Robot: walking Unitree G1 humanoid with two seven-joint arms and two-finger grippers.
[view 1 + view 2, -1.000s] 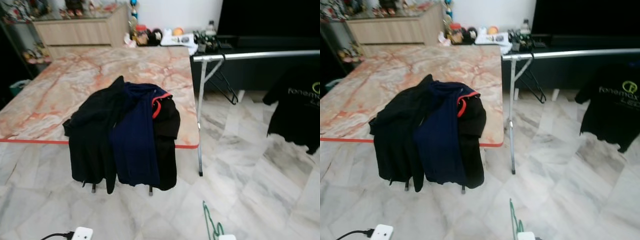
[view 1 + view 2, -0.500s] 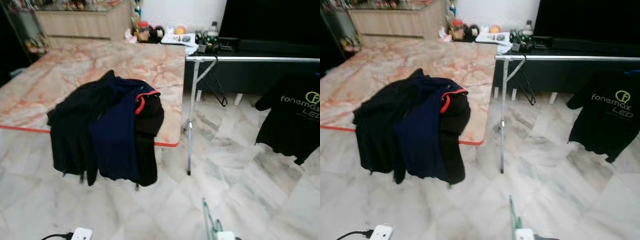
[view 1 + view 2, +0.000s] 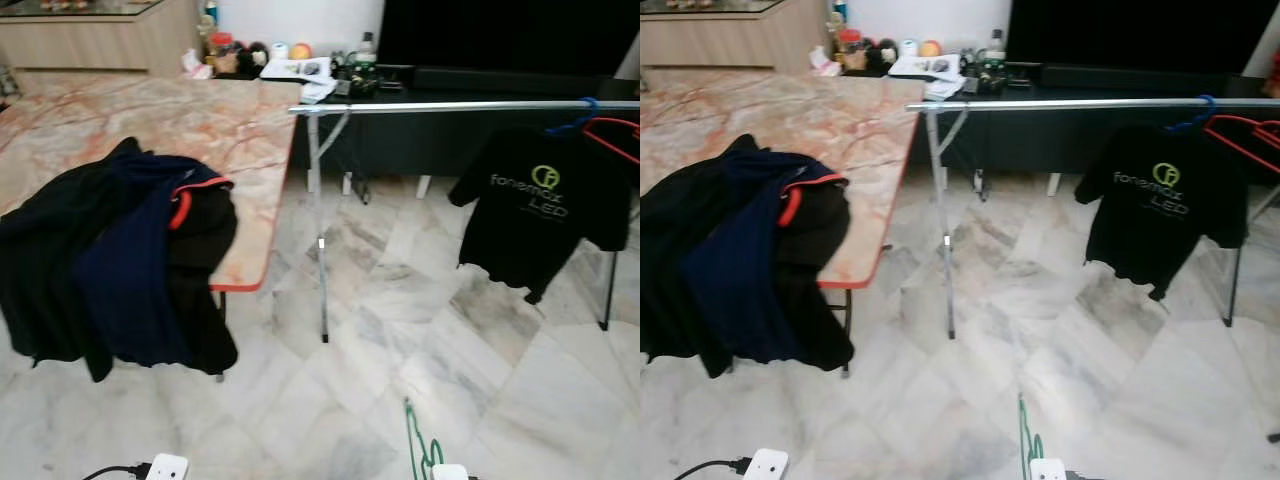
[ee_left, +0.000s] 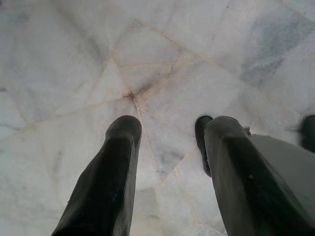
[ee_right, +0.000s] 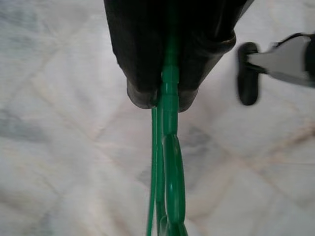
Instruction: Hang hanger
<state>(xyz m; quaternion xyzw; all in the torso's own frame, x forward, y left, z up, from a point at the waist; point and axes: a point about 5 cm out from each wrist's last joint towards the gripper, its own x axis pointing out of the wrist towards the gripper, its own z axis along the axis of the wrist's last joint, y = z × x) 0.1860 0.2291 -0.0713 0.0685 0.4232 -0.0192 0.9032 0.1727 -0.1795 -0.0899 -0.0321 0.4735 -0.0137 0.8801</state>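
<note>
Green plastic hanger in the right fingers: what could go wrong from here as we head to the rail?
The green plastic hanger is pinched only on its thin edge by the right gripper, so it may twist or slip. The silver clothes rail already carries a black printed T-shirt and a red hanger, which the hook could snag.
</note>
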